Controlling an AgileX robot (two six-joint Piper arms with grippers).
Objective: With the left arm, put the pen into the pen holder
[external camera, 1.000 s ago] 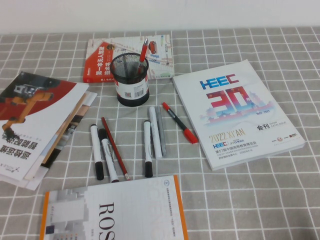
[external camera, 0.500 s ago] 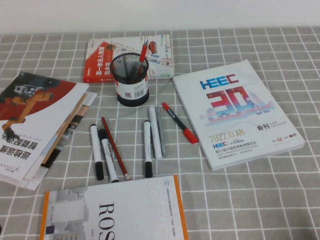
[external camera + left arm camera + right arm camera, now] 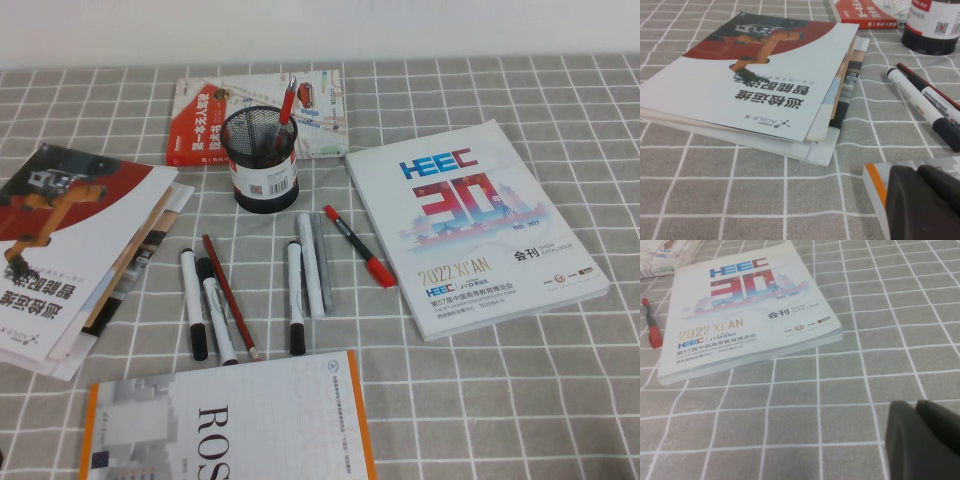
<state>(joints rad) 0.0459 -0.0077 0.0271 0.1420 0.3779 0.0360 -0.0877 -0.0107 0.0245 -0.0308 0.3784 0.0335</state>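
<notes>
Nothing on the desk has moved this past second. Left gripper (image 3: 926, 202) hangs low by the desk's near-left corner, right gripper (image 3: 925, 437) near-right (both closed). Toward the far edge, the pen (image 3: 286, 103) stands inside the pen holder (image 3: 262, 172); the task looks done.

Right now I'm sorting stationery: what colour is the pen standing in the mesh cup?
Bright red pen, leaning in the black wire-mesh pen holder; high view.
</notes>
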